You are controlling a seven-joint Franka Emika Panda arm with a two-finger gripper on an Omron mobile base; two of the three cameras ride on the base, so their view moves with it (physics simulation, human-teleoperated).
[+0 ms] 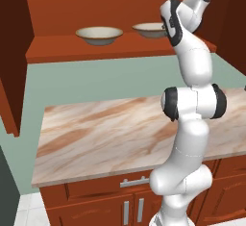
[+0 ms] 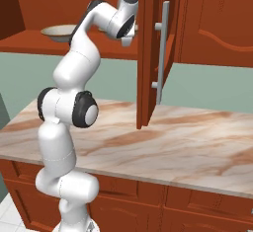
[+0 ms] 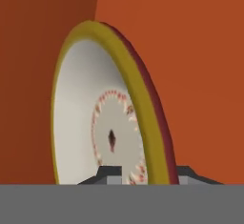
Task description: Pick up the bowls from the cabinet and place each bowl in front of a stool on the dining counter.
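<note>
Two cream bowls sit on the shelf (image 1: 72,49) of the open reddish-brown cabinet. The left bowl (image 1: 99,35) stands free. My arm reaches up to the right bowl (image 1: 150,30), and the hand covers its right edge. In the hand view that bowl (image 3: 90,123) looms close, and my gripper (image 3: 147,174) straddles its rim, one fingertip (image 3: 108,173) inside and the other outside. The jaws stand narrow, but I cannot tell whether they press the rim. A bowl (image 2: 57,32) also shows behind my arm. The stools and the dining counter are out of view.
A marble counter (image 1: 105,129) with drawer fronts runs below the cabinet. The open cabinet door (image 2: 148,53) with its long silver handle (image 2: 162,53) hangs just right of my hand. Another open door (image 1: 12,76) stands at the far left.
</note>
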